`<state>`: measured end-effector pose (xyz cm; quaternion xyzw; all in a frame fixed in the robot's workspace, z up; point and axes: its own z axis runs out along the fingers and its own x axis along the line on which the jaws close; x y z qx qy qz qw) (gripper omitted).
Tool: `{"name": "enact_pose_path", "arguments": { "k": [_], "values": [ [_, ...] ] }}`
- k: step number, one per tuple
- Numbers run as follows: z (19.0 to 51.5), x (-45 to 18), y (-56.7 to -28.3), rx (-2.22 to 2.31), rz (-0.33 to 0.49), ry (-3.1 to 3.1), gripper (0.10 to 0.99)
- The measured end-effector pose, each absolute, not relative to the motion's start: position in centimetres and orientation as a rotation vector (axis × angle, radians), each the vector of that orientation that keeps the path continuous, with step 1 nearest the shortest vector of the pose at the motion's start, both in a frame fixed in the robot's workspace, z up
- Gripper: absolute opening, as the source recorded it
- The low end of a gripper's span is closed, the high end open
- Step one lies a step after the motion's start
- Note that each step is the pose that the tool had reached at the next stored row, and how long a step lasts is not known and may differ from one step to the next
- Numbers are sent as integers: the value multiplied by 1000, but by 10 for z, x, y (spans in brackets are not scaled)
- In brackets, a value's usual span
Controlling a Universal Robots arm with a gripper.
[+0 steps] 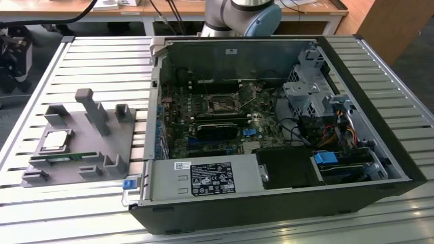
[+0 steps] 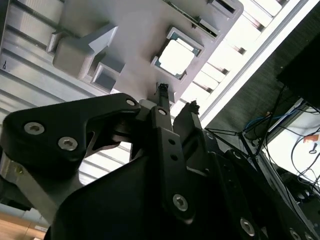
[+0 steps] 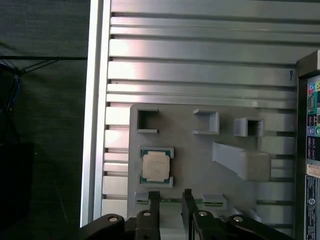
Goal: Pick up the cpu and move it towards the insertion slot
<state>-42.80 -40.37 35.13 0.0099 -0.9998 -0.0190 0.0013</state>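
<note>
Empty fingers (image 3: 153, 200) parted over grey holder (image 3: 200, 165), cpu (image 3: 156, 167) in recess, green strip (image 3: 170, 201) nearby

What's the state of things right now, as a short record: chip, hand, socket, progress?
item: chip lying flat in a recess of the gray holder
holder place: on the slatted table, at the exterior view's left of the computer case
tool: hand open and empty, over the holder, clear of the chip
target: socket on the circuit board inside the open case
progress: chip not yet picked up
</note>
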Motion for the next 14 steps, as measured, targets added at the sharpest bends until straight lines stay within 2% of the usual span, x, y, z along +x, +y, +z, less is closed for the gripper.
{"name": "enact_pose_path", "arguments": {
  "k": [2,3,5,6,7,8,9,14],
  "values": [
    [349,-428,-405,31,-60,-3138,408],
    [347,-428,-405,31,-60,-3137,408],
    [345,-428,-407,31,-60,-3136,525],
    [344,-428,-408,32,-61,-3136,525],
    [342,-428,-409,32,-62,-3136,584],
    [341,-428,-410,33,-63,-3136,584],
    [340,-428,-411,33,-64,-3135,647],
    [334,-428,-412,33,-68,-3130,647]
  ]
}}
